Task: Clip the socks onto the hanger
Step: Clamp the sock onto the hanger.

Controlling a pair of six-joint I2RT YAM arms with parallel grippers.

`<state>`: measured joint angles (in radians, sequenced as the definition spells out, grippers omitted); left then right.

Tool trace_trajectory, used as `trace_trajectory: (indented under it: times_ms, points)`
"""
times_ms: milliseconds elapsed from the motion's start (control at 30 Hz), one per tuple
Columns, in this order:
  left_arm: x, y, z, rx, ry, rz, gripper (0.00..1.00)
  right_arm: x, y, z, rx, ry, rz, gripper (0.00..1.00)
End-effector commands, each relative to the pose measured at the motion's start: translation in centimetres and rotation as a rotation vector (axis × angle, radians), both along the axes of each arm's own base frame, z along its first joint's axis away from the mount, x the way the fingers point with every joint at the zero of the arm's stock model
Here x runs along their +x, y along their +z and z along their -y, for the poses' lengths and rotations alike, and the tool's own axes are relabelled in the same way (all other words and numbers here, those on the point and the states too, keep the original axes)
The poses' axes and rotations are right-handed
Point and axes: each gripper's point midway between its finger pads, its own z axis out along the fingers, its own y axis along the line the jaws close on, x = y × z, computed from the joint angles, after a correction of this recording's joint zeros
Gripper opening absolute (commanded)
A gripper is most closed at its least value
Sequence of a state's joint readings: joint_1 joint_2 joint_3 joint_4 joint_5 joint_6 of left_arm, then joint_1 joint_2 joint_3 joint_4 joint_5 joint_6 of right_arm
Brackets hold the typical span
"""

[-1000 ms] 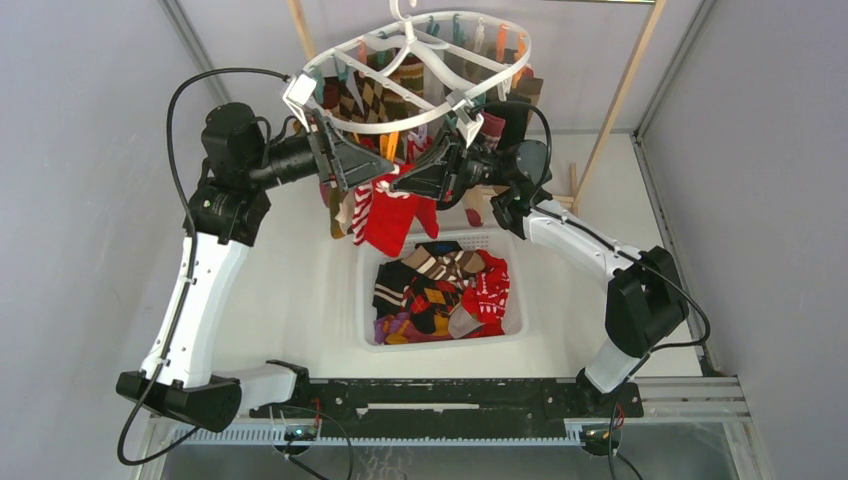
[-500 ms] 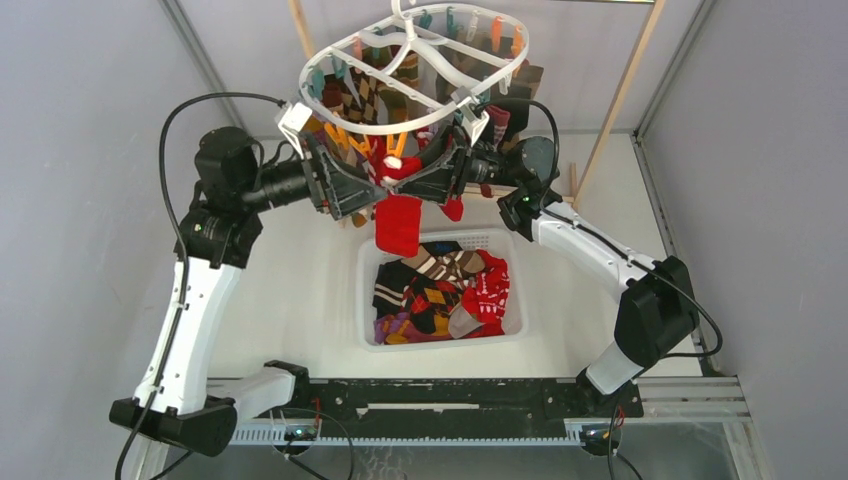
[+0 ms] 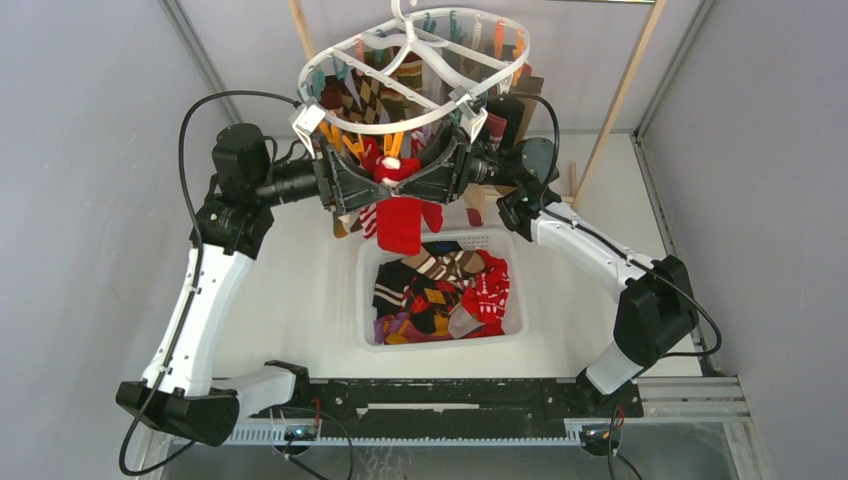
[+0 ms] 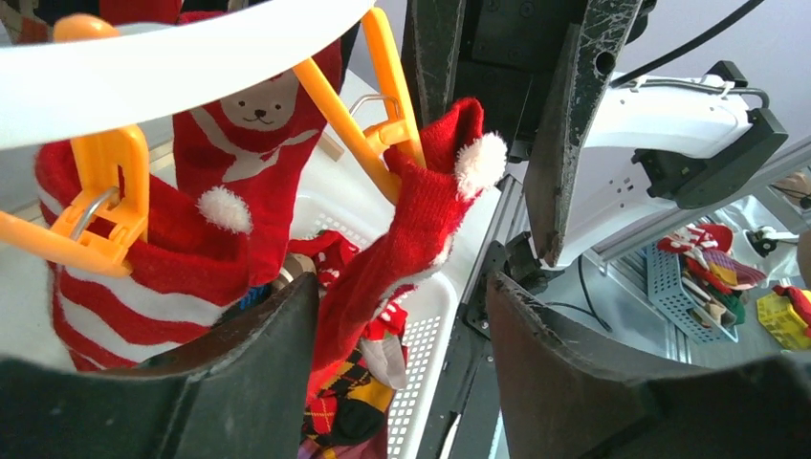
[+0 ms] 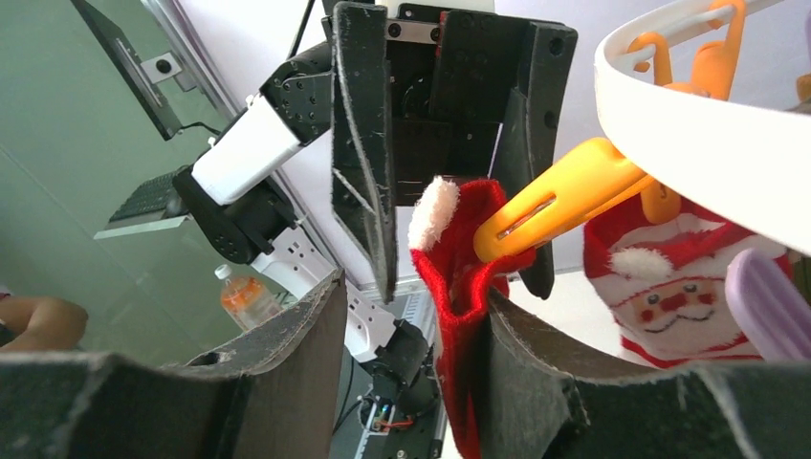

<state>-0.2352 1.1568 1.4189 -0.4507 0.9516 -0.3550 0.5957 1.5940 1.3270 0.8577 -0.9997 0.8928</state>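
glossy white plastic hanger [image 4: 191, 57], soft knitted red sock [image 4: 421, 220].

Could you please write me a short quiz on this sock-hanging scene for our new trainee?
1. True or false: the white slotted plastic basket is empty.
2. Which colour is the plastic clip gripping the red sock with the white pom-pom? A teal, B orange, C purple.
3. Are the left end effector and the right end effector open or shut?
Key: 1 false; 2 B; 3 both open.
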Motion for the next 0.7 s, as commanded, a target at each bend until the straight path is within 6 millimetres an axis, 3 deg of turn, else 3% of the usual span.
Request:
trace_trajectory:
  times_ms: [0, 100, 200, 300, 433, 567, 667]
  points:
    - [0.1, 0.6, 0.2, -0.01, -0.034, 0.078, 0.58, -0.5, 1.4, 0.0, 0.045, 0.018, -0.008, 0.55]
    - [0.7, 0.5, 0.0, -0.007, -0.003, 0.07, 0.22, -0.5, 1.3, 0.0, 0.037, 0.017, -0.015, 0.55]
    - [1.1, 0.3, -0.3, -0.006, 0.041, 0.06, 0.02, -0.2, 0.8, 0.1, 0.009, 0.0, -0.022, 0.59]
    - [1.0, 0.6, -0.7, -0.008, 0.071, 0.062, 0.0, 0.2, 0.3, 0.3, -0.035, -0.045, -0.019, 0.72]
    - [0.5, 0.9, -1.2, -0.004, 0.09, 0.061, 0.0, 1.4, -1.8, 1.1, -0.138, -0.132, -0.074, 0.99]
    - [0.5, 1.2, -1.8, 0.012, 0.125, 0.073, 0.0, 2.3, -3.9, 3.3, -0.197, -0.219, -0.139, 1.0]
    - [0.6, 1.1, -2.0, 0.014, 0.14, 0.069, 0.0, 1.7, -4.8, 4.7, -0.231, -0.254, -0.136, 1.0]
